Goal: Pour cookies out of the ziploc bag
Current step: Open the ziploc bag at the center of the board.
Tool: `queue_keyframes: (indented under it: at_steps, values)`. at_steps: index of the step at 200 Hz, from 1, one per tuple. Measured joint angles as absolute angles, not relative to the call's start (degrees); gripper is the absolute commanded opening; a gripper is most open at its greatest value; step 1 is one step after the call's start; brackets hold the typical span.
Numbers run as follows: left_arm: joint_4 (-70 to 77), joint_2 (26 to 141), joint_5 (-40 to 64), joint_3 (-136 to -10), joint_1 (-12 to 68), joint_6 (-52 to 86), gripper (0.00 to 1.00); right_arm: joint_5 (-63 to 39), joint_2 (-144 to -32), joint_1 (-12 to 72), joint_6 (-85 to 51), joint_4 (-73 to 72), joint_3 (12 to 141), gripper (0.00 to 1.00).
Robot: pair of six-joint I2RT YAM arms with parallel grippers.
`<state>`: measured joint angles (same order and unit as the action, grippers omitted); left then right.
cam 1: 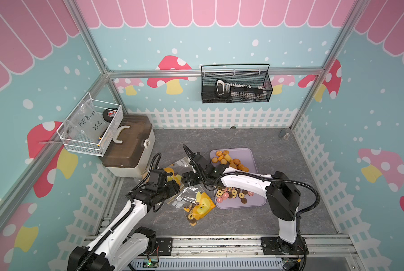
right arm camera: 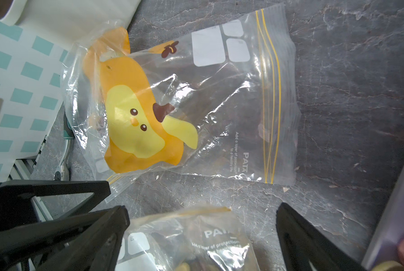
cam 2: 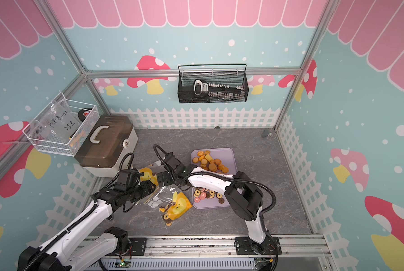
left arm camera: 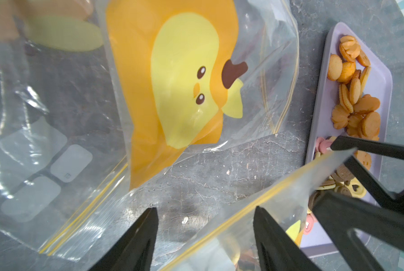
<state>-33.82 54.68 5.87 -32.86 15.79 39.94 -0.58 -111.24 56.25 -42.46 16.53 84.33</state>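
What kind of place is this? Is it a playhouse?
Probably a robot practice booth, decorated like a playhouse. The walls are printed panels with mushrooms and a picket fence, held in a metal frame. A left arm and a right arm are bolted to a rail at the front.

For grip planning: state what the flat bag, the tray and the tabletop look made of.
Flat bag: thin clear plastic film, glossy; it crinkles and glints.
Tray: probably matte lilac plastic, smooth rounded rim.
Tabletop: grey stone-look, veined; real or printed, unclear.
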Motion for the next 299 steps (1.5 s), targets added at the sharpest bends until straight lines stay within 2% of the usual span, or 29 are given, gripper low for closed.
queue_keyframes:
  at_steps: [42, 81, 112, 130, 169, 252, 275, 299]
  values:
    - [-33.8, 53.4, 5.3, -32.8, 15.8, 40.1, 0.7, -0.9, -110.6, 56.2, -40.8, 16.7, 83.0, 0.98]
    - [-33.6, 54.7, 5.3, -32.8, 15.5, 40.1, 0.73, -4.8, -103.4, 56.3, -35.5, 18.0, 74.1, 0.95]
    - [-33.3, 54.7, 5.6, -32.9, 12.4, 39.9, 0.77, -7.8, -98.8, 58.3, -31.0, 18.6, 69.2, 0.93]
    - [-33.2, 54.3, 6.2, -33.0, 9.8, 39.6, 0.78, -8.6, -98.7, 61.1, -28.6, 19.3, 68.8, 0.87]
    - [-33.8, 52.6, 8.2, -34.8, 5.8, 39.0, 0.79, -9.6, -102.1, 65.3, -25.6, 21.4, 72.7, 0.81]
    - [-34.5, 50.8, 11.5, -36.8, 2.7, 38.1, 0.79, -10.1, -115.5, 65.7, -23.8, 23.4, 84.4, 0.69]
    - [-34.5, 50.8, 11.9, -36.8, 2.3, 37.9, 0.79, -10.1, -116.9, 65.7, -23.6, 24.6, 85.2, 0.62]
    - [-34.5, 50.8, 12.3, -36.8, 2.1, 37.8, 0.79, -10.2, -117.2, 65.7, -23.5, 25.4, 85.7, 0.43]
